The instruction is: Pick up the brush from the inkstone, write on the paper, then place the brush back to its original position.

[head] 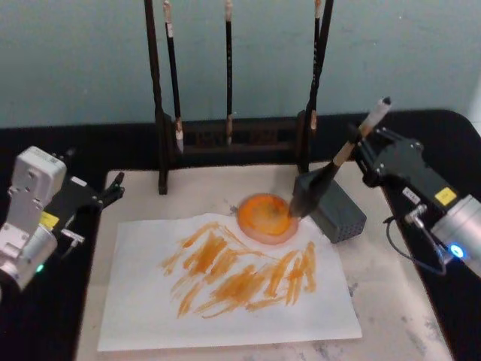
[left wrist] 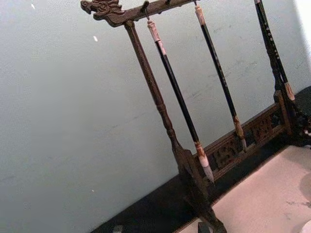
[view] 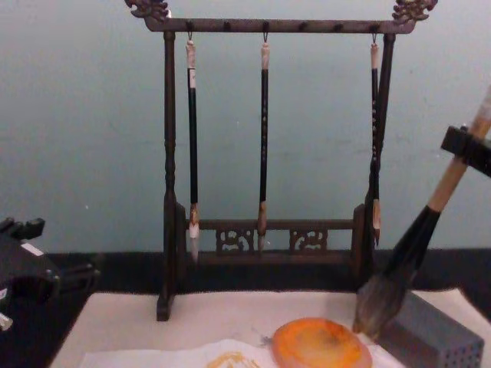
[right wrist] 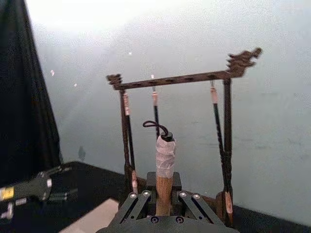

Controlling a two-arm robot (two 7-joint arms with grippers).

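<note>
The right gripper (head: 361, 144) is clamped on the tan wooden handle of the large calligraphy brush (head: 331, 169), just below its white-wrapped end cap, and the right wrist view shows the fingers (right wrist: 187, 201) pressed in from either side of the wood. The brush leans steeply. Its fat grey-black tuft points down at the right rim of the round, glossy orange inkstone (head: 264, 218), just beside the grey rectangular block (head: 342, 214); whether the tip touches the rim cannot be told. The thin white paper (head: 225, 316) lies in front of the inkstone on the beige mat (head: 391, 301) and is already covered in orange strokes, so the writing looks done and the return to the inkstone looks under way. The brush should be light, with a stiff handle and a soft, wet tuft that will splay under pressure (the wood is the only sensible hold). On the glossy disc it may roll or slide once released. The left gripper (head: 113, 189) is parked at the table's left edge, its fingers apart and holding nothing.
</note>
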